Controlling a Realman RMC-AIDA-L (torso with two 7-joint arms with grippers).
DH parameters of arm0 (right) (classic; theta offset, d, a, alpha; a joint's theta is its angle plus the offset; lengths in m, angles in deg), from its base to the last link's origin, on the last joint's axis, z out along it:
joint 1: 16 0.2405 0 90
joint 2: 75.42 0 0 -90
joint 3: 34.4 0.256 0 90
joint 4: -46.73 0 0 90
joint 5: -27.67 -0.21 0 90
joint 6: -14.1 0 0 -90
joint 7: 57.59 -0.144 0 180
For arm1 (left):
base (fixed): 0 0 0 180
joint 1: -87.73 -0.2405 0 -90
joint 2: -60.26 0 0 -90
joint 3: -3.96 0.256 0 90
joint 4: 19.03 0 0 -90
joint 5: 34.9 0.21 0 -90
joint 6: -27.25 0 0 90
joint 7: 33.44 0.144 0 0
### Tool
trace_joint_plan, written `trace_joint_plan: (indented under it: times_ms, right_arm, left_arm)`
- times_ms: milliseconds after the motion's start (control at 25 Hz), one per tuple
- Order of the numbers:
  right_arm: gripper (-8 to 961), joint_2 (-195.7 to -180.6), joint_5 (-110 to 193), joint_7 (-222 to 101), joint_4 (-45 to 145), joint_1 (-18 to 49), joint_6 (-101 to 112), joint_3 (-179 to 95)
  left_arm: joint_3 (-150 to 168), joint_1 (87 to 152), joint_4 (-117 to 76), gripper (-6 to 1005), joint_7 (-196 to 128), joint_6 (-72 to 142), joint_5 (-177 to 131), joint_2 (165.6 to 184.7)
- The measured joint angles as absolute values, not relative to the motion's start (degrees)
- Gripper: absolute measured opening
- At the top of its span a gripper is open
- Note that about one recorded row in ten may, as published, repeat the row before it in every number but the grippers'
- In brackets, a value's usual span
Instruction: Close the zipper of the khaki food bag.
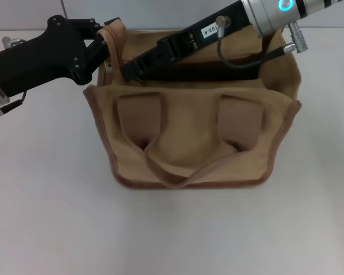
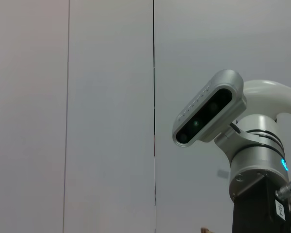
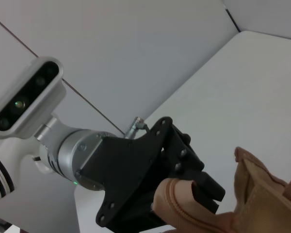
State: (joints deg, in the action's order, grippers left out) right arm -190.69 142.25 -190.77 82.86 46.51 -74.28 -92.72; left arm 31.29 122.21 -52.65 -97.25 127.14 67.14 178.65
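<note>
White table [image 1: 46, 217], grey wall behind. Khaki food bag [image 1: 192, 154] centre, mouth agape. Left gripper [image 1: 100, 48] clamps the bag's far-left corner; right gripper [image 1: 129, 69] at the zipper [image 1: 178, 62], finger state unclear. Next, likely: draw pull rightward

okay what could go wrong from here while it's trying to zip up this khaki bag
The left end effector clamps only a fold of fabric at the khaki food bag's far left corner; that grip may slip and let the bag slide. The right end effector reaches across the still-gaping top opening and could snag the loose fabric. The zipper pull is small, so it might miss it.
</note>
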Motion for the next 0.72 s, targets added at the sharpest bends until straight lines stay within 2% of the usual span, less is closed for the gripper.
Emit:
trace_joint_plan:
  times_ms: [160,400,720]
  right_arm:
    - [345,-190.77,142.27,-190.96,82.92,46.41,-73.79,-93.5]
    - [256,-190.9,141.99,-190.98,83.02,45.73,-73.76,-93.28]
    - [223,-191.5,141.8,-190.86,84.78,44.42,-73.76,-93.27]
  left_arm:
    - [31.29,122.95,-52.43,22,-97.25,126.9,67.14,178.71]
    - [31.29,124.78,-50.89,22,-96.89,126.11,67.15,178.85]
    - [31.64,126.39,-49.54,23,-96.68,124.77,67.24,178.9]
